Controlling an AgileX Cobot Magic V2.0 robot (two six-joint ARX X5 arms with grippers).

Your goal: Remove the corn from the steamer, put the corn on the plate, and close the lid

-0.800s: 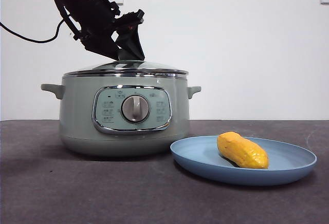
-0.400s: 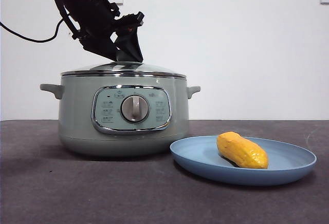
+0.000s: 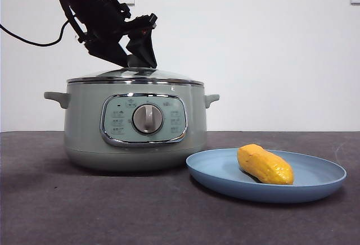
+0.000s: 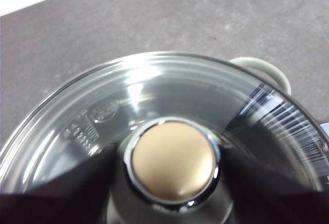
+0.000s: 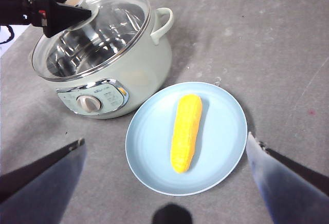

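The left gripper (image 3: 140, 59) sat over the steamer (image 3: 135, 124), its 2 jaws parted to either side of the knob (image 4: 173, 161) of the lid (image 3: 135, 75); whether they pressed it could not be told. The lid rested on the steamer, at the table's (image 3: 84, 211) left. The corn (image 3: 264, 165) lay on the plate (image 3: 315, 186), just right of the steamer. The right gripper (image 5: 167, 183) hung above the plate, jaws spread wide and empty

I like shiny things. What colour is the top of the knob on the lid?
Golden, ringed in shiny chrome. The knob shows best in the left wrist view.
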